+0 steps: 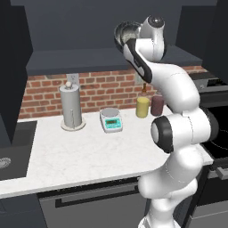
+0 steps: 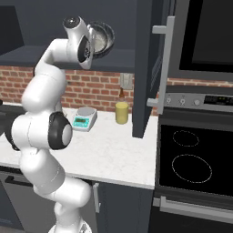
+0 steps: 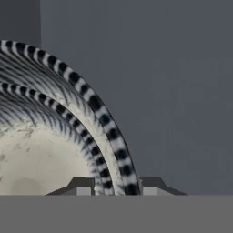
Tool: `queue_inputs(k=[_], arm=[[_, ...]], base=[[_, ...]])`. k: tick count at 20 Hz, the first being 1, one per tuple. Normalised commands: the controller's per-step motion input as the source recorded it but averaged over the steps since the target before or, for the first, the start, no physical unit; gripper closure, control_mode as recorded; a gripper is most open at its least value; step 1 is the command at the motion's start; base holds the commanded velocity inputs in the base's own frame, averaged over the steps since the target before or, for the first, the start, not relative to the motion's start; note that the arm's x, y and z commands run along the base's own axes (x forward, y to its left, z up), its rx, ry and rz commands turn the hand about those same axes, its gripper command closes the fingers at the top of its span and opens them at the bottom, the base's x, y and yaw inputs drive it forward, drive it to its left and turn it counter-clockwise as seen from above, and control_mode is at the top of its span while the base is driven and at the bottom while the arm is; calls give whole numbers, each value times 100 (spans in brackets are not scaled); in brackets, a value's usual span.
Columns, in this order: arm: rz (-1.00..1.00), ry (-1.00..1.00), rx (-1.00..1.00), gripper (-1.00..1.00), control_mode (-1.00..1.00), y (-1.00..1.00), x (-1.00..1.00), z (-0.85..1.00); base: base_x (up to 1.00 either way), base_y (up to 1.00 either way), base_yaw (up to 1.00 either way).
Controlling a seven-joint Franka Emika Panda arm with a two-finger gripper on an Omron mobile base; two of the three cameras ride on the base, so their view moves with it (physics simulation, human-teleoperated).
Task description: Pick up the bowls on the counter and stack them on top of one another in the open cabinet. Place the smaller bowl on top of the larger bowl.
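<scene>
High in the open cabinet [image 1: 84, 60] [image 2: 119, 55], my gripper [image 1: 130, 43] [image 2: 94, 45] [image 3: 117, 189] is shut on the rim of the larger bowl [image 1: 124, 32] [image 2: 103, 38] [image 3: 68, 118]. The bowl is tilted, with its pale speckled inside turned toward the base cameras, and it is above the shelf floor. In the hand view its striped, ribbed rim runs between my two fingertips [image 3: 84, 189], with the cabinet's grey back wall behind. The smaller bowl is hidden. The white counter [image 1: 89, 156] [image 2: 113, 154] lies below.
On the counter stand a paper towel holder [image 1: 71, 107], the white-and-teal scale [image 1: 111, 120] [image 2: 84, 119], a yellow cup [image 1: 142, 107] [image 2: 121, 113] and a dark red cup [image 1: 156, 105]. A sink [image 1: 13, 149] is at the left. The black stovetop [image 2: 191, 157] is at the right, with a tall dark panel [image 2: 145, 68] beside it.
</scene>
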Motion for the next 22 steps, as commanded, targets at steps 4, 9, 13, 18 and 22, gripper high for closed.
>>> queue_inputs(k=[4, 9, 13, 18, 22], arm=[[3, 0, 0, 100, -100, 0, 30, -59], [2, -2, 0, -100, -100, 6, 28, -63], [0, -17, 0, -100, -100, 1, 17, -32], [0, -29, 0, -100, -100, 0, 2, -1], [0, -41, 0, -100, -100, 2, -1, 2]], base=[[0, 0, 0], [0, 0, 0], [0, 0, 0], [0, 0, 0], [0, 0, 0]])
